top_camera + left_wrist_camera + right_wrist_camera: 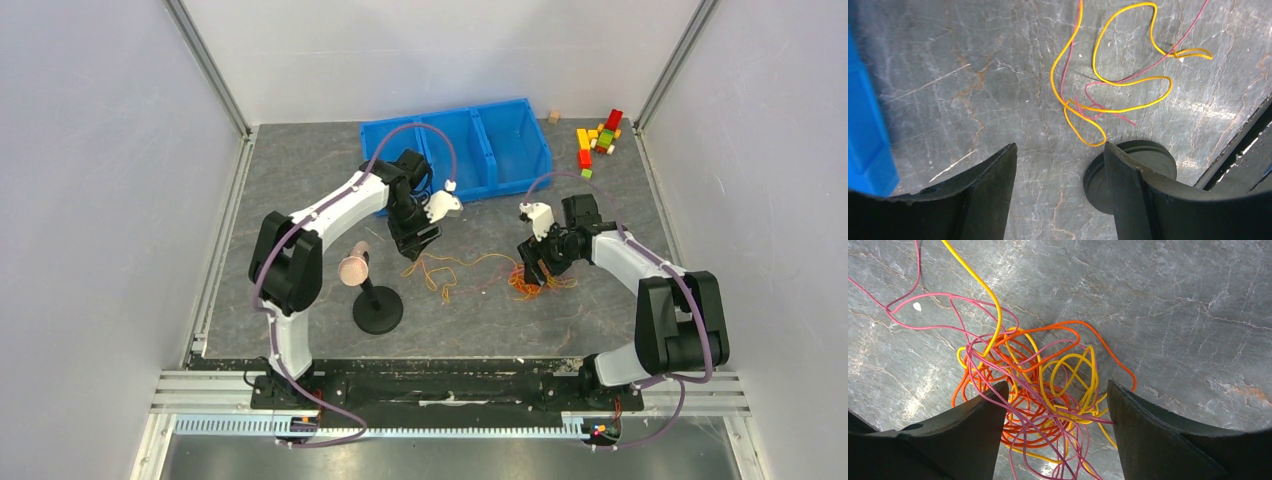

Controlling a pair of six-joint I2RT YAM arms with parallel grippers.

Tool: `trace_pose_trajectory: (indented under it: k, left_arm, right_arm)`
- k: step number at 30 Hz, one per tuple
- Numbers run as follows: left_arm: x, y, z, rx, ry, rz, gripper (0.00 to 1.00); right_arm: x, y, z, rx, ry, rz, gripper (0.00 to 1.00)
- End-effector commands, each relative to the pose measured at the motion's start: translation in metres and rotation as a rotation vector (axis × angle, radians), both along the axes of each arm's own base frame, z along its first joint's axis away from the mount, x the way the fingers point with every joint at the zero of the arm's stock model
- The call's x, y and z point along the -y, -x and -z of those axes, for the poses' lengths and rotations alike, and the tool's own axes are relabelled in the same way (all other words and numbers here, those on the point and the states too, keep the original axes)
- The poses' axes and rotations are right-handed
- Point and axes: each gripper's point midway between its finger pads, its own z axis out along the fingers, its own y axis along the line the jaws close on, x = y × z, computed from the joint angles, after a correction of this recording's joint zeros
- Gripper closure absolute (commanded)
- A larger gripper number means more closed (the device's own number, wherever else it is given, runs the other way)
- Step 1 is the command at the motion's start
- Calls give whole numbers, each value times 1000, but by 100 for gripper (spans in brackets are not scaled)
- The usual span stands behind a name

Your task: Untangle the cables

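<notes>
On grey marbled table (300, 180), dense knot of cables (1038, 365) straight below right gripper (1057, 390), fingers apart astride it; left gripper (1059, 147), likewise apart, short of loose strands (1070, 104) ahead.

The table (948, 75) looks like grey stone. It is smooth, with pale lines and rusty brown marks, and it shines a little where the light hits. The cables (1048, 390) are thin, with a smooth, shiny plastic skin. The left gripper (1060, 145) and the right gripper (1058, 384) have black fingers that look dull, with slightly rough edges. The blue bin (515, 145) is smooth, shiny plastic. The round stand base (1148, 155) is dull black. The front rail (200, 392) is silver metal with ridges.
</notes>
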Motion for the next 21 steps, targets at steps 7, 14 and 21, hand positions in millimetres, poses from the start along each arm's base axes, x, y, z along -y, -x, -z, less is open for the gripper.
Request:
trace_pose_trajectory:
  k: [7,14,21]
  left_arm:
    - [0,16,25,-92,-57,63,28]
    - [1,25,40,-132,-67,71,23]
    - [-1,22,53,-108,-103,43,23]
  right_arm:
    - [1,-5,3,9,16,8,26]
    - [2,-5,5,4,22,8,27]
    - [3,-5,7,-3,26,11,27]
